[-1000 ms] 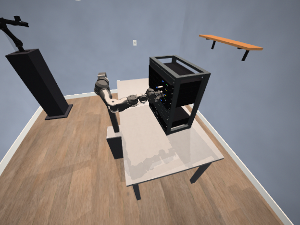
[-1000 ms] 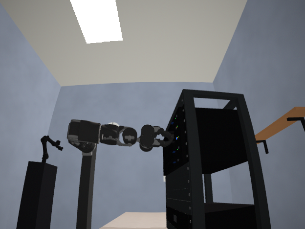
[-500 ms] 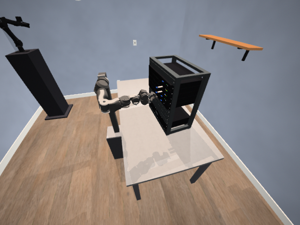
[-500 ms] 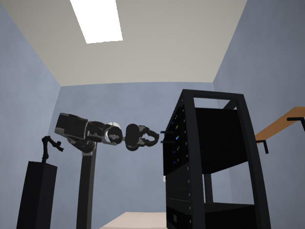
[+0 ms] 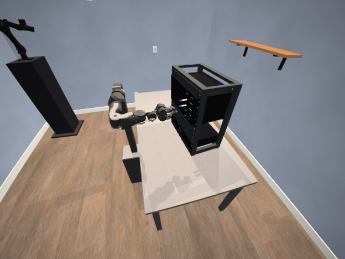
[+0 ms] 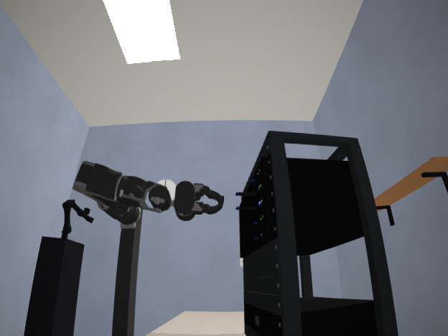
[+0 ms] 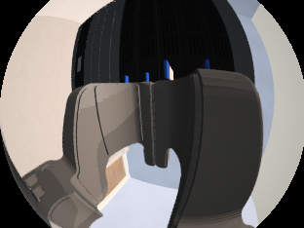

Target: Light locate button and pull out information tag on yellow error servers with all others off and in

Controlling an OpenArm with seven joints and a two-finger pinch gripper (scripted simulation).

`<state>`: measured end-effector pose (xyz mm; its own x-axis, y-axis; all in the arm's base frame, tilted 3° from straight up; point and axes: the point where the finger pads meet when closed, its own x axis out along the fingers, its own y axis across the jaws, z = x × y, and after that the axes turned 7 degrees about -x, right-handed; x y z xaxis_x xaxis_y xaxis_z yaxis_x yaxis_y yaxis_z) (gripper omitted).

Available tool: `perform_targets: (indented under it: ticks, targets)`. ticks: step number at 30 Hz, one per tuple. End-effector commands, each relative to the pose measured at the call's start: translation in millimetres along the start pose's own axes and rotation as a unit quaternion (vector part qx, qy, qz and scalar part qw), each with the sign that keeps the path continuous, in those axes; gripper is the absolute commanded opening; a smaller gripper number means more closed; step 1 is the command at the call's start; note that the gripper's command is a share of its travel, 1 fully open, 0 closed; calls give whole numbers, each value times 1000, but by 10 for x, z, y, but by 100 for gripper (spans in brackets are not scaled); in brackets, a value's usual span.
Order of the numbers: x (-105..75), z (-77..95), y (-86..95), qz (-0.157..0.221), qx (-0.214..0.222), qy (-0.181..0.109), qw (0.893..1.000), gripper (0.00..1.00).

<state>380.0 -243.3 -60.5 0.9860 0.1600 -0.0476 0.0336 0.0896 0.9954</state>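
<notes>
Standing upright on the table (image 5: 167,156) (image 6: 202,323), the rack (image 5: 202,111) (image 6: 287,217) (image 7: 108,49) is faced by the gripper (image 5: 174,109) (image 6: 222,199) (image 7: 159,125); its fingers are pressed together with nothing pinched, just apart from the rack; two tags with blue ends, the upper tag (image 5: 183,99) (image 6: 244,194) and the lower tag (image 5: 183,105) (image 6: 245,207), are stuck out of the rack's front.

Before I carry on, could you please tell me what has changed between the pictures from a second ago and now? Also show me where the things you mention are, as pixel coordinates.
The gripper (image 5: 176,109) (image 6: 222,198) (image 7: 159,125) has drawn back from the front of the rack (image 5: 203,111) (image 6: 286,231), toward the arm's own post (image 5: 130,139) (image 6: 126,274); its fingers are shut with nothing between them. The rack, its two pulled-out tags and the table (image 5: 167,167) look unchanged.
</notes>
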Motion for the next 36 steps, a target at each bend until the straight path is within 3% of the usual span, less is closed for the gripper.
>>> perform_targets:
  ticks: [1, 7, 12, 16, 31, 36]
  targets:
    - [-9, 15, 14, 4, 1, -3, 1000, 0]
    - [-16, 16, 20, 4, 1, -3, 1000, 0]
    - [-36, 86, 353, 4, 0, -3, 1000, 0]
    - [-40, 93, 415, 4, 0, -3, 1000, 0]
    - [33, 101, 417, 3, 1, -3, 1000, 0]
    - [151, 102, 416, 3, 1, -3, 1000, 0]
